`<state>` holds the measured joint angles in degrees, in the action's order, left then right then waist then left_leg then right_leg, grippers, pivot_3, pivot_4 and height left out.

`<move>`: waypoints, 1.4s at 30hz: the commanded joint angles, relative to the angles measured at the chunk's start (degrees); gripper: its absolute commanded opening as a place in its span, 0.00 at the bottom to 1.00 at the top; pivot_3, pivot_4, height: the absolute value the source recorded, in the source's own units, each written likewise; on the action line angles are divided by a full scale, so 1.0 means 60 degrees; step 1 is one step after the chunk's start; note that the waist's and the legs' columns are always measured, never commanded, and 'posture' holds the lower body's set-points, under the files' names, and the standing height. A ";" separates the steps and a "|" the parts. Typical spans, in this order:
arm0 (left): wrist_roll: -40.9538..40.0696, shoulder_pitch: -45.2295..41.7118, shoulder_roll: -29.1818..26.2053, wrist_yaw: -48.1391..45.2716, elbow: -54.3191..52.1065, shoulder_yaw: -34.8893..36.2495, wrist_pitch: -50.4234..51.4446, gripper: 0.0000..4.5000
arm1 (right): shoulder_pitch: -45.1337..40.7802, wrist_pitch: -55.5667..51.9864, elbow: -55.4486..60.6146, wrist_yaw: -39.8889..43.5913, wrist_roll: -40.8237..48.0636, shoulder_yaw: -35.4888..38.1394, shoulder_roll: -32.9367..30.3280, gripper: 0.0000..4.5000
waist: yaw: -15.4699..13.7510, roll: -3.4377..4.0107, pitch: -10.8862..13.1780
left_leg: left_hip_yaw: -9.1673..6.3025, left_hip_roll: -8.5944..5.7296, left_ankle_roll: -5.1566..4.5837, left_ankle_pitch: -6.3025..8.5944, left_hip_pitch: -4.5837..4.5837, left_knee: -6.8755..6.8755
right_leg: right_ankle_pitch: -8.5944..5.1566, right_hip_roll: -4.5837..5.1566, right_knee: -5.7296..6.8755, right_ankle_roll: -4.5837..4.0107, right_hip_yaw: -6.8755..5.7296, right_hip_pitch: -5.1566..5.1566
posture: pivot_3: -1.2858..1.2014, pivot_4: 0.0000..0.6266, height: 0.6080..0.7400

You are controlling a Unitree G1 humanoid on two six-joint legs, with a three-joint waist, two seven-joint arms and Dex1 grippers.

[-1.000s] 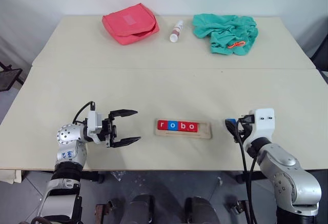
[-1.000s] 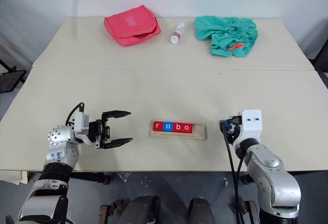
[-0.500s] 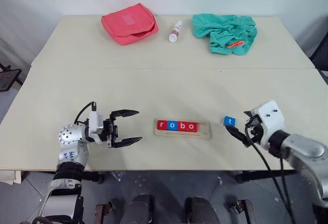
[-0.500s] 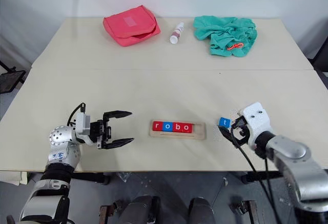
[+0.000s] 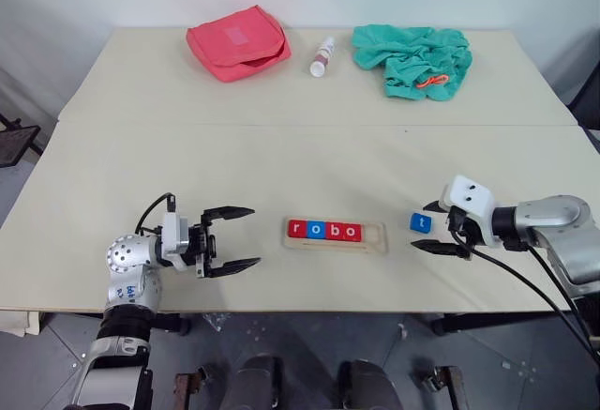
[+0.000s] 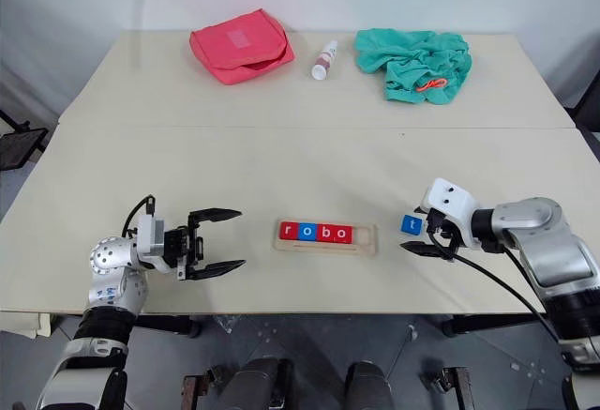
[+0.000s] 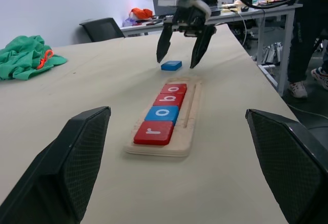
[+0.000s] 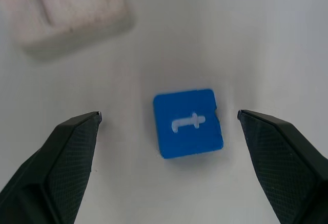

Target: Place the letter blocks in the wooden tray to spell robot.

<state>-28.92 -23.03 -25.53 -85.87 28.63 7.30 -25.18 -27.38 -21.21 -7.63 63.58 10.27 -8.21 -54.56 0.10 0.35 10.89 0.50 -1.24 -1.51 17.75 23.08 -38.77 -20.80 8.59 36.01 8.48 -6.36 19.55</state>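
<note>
Wooden tray holds r-o-b-o, last slot free for t. Right gripper spread wide, straddling the blue t block lying flat on table just right of tray, lined up to pinch. Left gripper open, idle.

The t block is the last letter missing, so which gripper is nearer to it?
Right. The right gripper hangs open just beside the blue t block, fingers either side of it. The left gripper waits open beyond the wooden tray's far end.
</note>
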 commanded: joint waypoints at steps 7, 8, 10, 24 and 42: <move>-0.0186 0.0266 -0.0149 0.0007 -0.0500 0.0298 0.0001 1.00 | -0.0396 0.0730 -0.0837 0.0324 -0.0546 -0.0062 0.0256 0.55 | -0.0017 0.0000 0.0000 | -0.0011 0.0000 0.0000 0.0000 0.0000 -0.0018 | 0.0000 0.0000 0.0000 0.0000 -0.0010 -0.0012 | 0.52 0.24 1.00; -0.0176 0.0244 -0.0148 0.0009 -0.0473 0.0300 0.0000 1.00 | -0.0387 0.0754 -0.0845 0.0329 -0.0561 -0.0059 0.0266 0.46 | -0.0015 -0.0001 -0.0001 | -0.0010 0.0000 0.0000 0.0000 0.0000 -0.0021 | 0.0000 0.0000 0.0001 0.0000 -0.0010 -0.0012 | 0.52 0.24 1.00; -0.0170 0.0206 -0.0146 -0.0014 -0.0432 0.0294 0.0001 1.00 | -0.0317 0.0690 -0.0638 0.0332 -0.0527 0.0013 0.0222 0.33 | -0.0016 -0.0001 -0.0001 | -0.0010 0.0000 0.0000 0.0000 0.0000 -0.0024 | 0.0000 0.0000 0.0001 0.0000 -0.0009 -0.0014 | 0.52 0.24 1.00; -0.0109 -0.0013 0.0027 -0.0116 -0.0217 0.0133 -0.0014 1.00 | -0.0524 -0.2001 0.3199 0.0610 0.0669 -0.0152 0.0472 0.33 | -0.0022 0.0000 0.0000 | -0.0016 0.0001 0.0000 0.0000 0.0007 -0.0026 | 0.0000 0.0000 0.0002 0.0000 -0.0007 -0.0009 | 0.52 0.24 1.00; -0.0151 0.0388 -0.0065 0.0058 -0.0649 0.0239 0.0015 1.00 | -0.1201 -0.1483 0.2396 0.0630 -0.0039 -0.1142 0.1304 0.33 | -0.0011 0.0000 0.0000 | -0.0020 -0.0003 0.0001 0.0000 0.0007 -0.0022 | 0.0000 0.0000 0.0004 0.0000 -0.0009 -0.0006 | 0.52 0.24 1.00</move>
<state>-28.92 -21.39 -25.45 -85.76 26.64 8.01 -25.05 -33.51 -31.17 6.05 66.92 10.14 -15.46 -46.73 0.04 0.35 10.89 0.37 -1.26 -1.50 17.75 23.12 -38.91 -20.80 8.59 36.04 8.48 -6.42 19.52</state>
